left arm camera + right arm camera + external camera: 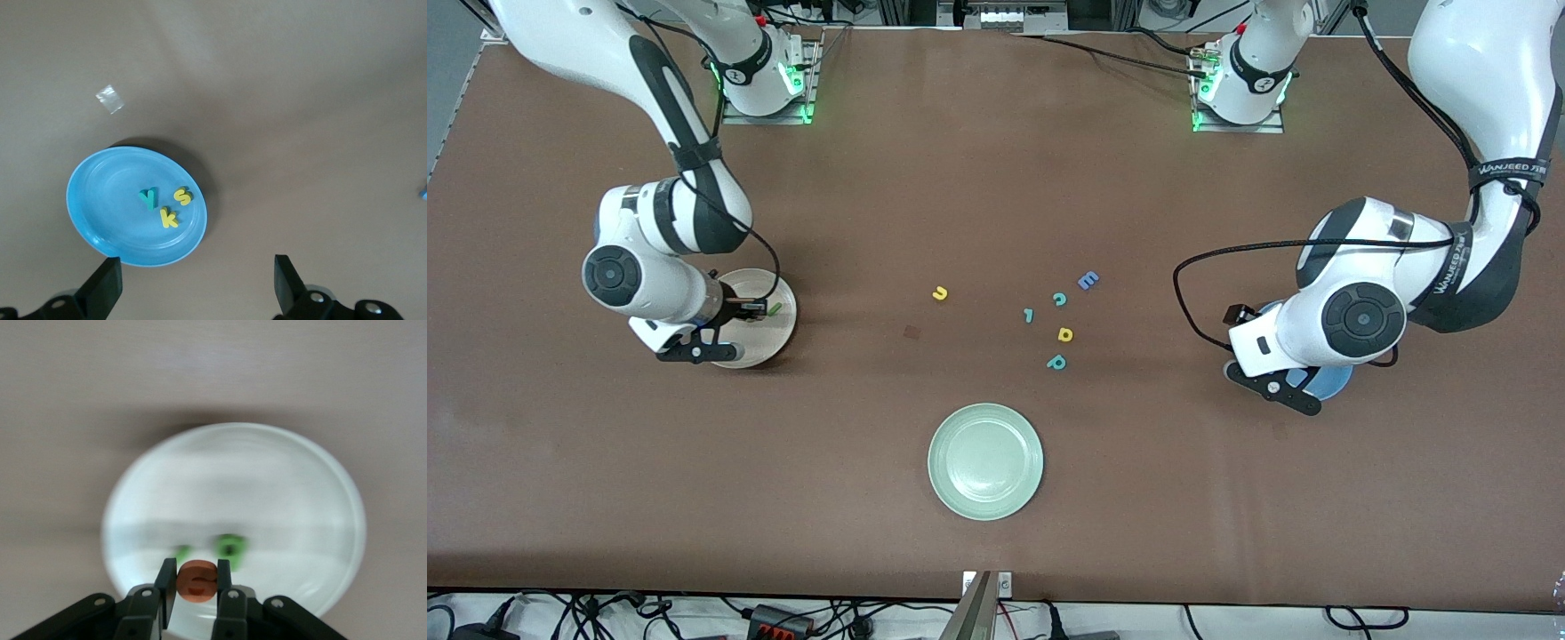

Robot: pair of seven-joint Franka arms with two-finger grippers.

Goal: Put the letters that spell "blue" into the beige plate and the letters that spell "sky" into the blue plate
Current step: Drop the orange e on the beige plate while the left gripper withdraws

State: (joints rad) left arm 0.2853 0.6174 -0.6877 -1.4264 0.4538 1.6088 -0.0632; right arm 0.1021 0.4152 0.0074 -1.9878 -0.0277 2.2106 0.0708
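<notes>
- The blue plate (1334, 382) is mostly hidden under the left arm's wrist in the front view; only a sliver of rim shows.
- The left gripper (197, 283) is cut off by the left wrist view's edge — just two finger stubs show.
- The beige plate (333, 487) is blurred in the right wrist view; two green letters (230, 547) on it are smeared, shapes unreadable.
- The beige plate is partly covered by the right arm's wrist in the front view.
- The orange letter (197, 581) is almost wholly visible between the right gripper's fingers (223, 577) — its form is unclear.
</notes>
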